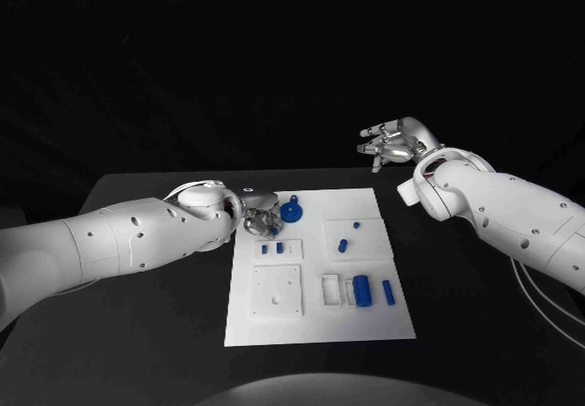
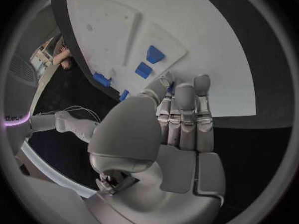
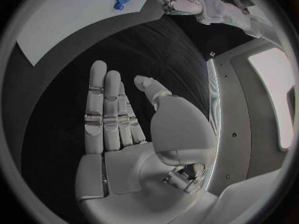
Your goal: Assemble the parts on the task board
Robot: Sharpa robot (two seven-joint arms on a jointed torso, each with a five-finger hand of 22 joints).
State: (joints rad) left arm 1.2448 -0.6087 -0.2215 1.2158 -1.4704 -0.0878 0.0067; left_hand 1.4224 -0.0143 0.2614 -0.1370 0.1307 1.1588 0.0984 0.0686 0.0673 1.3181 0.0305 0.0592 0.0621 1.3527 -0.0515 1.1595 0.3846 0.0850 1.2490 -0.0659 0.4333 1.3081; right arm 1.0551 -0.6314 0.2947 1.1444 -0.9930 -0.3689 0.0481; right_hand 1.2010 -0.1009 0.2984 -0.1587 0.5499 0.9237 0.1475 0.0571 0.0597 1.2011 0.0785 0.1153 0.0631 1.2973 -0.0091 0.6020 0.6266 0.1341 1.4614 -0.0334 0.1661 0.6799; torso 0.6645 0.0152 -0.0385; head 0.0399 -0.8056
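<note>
1. My left robot hand (image 1: 259,216) is hovering over the upper left part of the task board (image 1: 319,326), its fingers (image 2: 187,115) lying together and reaching out over the white plate; I am holding a small blue piece between its thumb and fingertips, though from the head view I cannot tell how far the fingers are curled.
2. My right robot hand (image 1: 392,144) is hanging in the air beyond the far right corner of the board, well apart from it, fingers close together and holding nothing; in the right wrist view the palm (image 3: 124,149) is lying flat and open above the dark surface (image 3: 162,55).
3. The round blue part (image 1: 292,210) is sitting on the board just beside my left robot hand, near the far edge.
4. Two small blue blocks (image 1: 272,249) are sitting side by side on a raised white panel below that hand.
5. Two more small blue pieces (image 1: 349,237) are lying on the square panel to the right.
6. A blue cylinder (image 1: 361,289) and a slim blue bar (image 1: 388,293) are lying near the board's lower right, beside a white frame (image 1: 331,289).
7. A larger white square plate (image 1: 276,292) is sitting at the lower left of the board.
</note>
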